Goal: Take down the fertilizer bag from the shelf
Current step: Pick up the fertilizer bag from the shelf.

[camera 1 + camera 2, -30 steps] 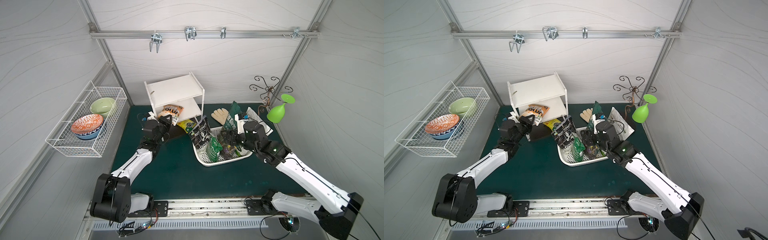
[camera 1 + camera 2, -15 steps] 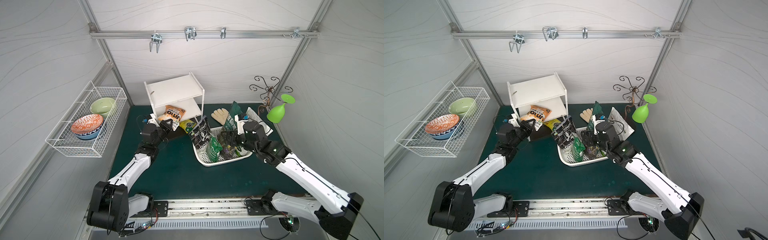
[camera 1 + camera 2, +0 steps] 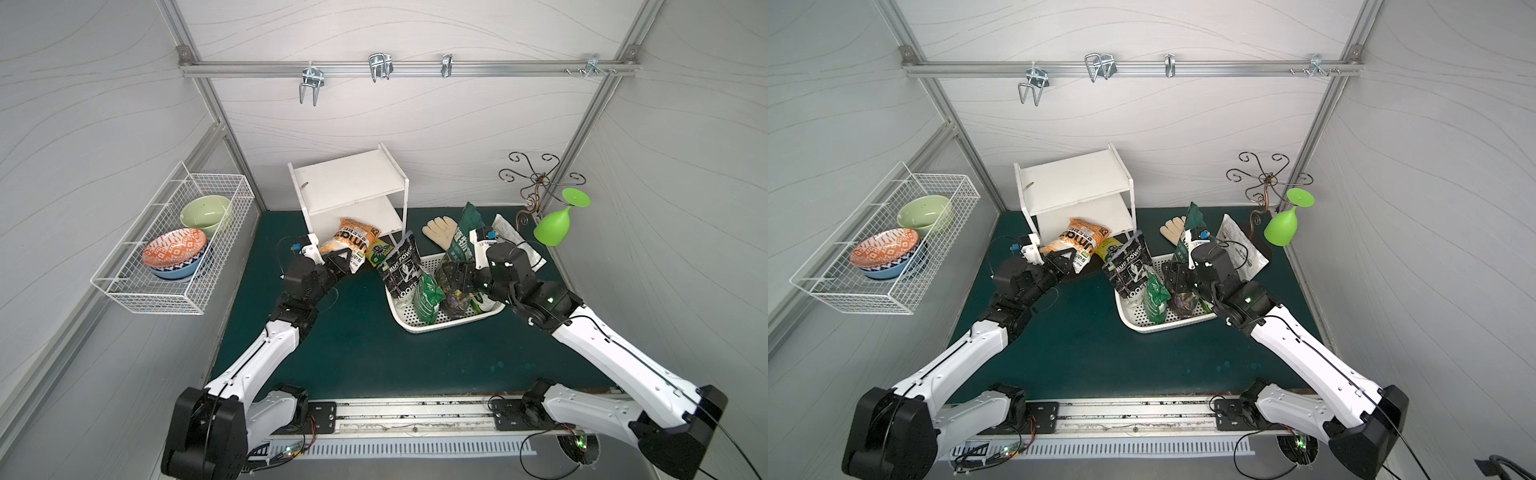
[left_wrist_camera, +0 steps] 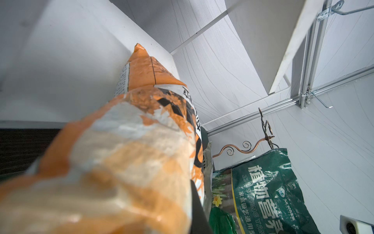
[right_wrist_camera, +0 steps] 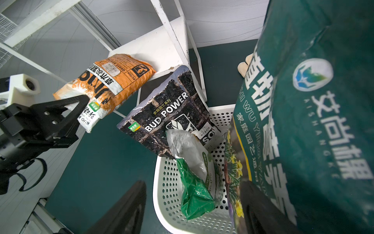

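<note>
Item: orange-and-white plastic fertilizer bag [image 3: 356, 240]. It is tilted, with its far end resting on the lower board of the small white two-board shelf [image 3: 349, 187] and its near end off the front edge, above the dark green counter [image 3: 357, 340].
Left tool [image 3: 341, 261]: pressed together, pinching the bag's near corner.
Right tool [image 3: 455, 276]: jaws spread, nothing between them, over the white perforated plastic basket [image 3: 446, 326], with a tall dark green bag [image 3: 465, 232] just beside one finger.

Crinkled, glossy plastic film for the orange fertilizer bag [image 3: 353, 244]; smooth matt white board for the shelf [image 3: 349, 183]. Perforated white plastic for the basket [image 3: 449, 325], matt dark green covering on the tabletop [image 3: 361, 357].
</note>
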{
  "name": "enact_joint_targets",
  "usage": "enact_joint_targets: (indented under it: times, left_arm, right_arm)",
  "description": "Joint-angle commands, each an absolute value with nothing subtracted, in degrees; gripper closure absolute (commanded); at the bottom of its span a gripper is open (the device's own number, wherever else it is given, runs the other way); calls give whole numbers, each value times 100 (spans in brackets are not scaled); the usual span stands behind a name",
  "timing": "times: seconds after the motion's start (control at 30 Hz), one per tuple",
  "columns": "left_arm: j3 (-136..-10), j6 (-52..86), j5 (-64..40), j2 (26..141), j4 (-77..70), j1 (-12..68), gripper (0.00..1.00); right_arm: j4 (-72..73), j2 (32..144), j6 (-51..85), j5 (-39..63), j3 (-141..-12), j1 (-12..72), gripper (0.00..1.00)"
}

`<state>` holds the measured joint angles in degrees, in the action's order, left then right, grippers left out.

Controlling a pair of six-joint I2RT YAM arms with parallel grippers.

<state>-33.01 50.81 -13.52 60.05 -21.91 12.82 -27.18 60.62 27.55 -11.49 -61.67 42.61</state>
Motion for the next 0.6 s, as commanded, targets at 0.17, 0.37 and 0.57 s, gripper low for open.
enact_joint_targets:
  times: [0.17,0.37,0.57]
  left_arm:
    - [-3917,4199,-1554,5242,-1462,1313,100]
    - [-5001,3564,-2188,5298,-651,1314,100]
    - [-5754,3377,-2705,5353,-298,1311,100]
  right_arm:
    - [-2976,6067,2463,-955,-6451,4220,23]
    - [-3418,6311,2144,-305,-6652,4295,23]
    - [-3846,6773,1953,-535,-6703,4764,23]
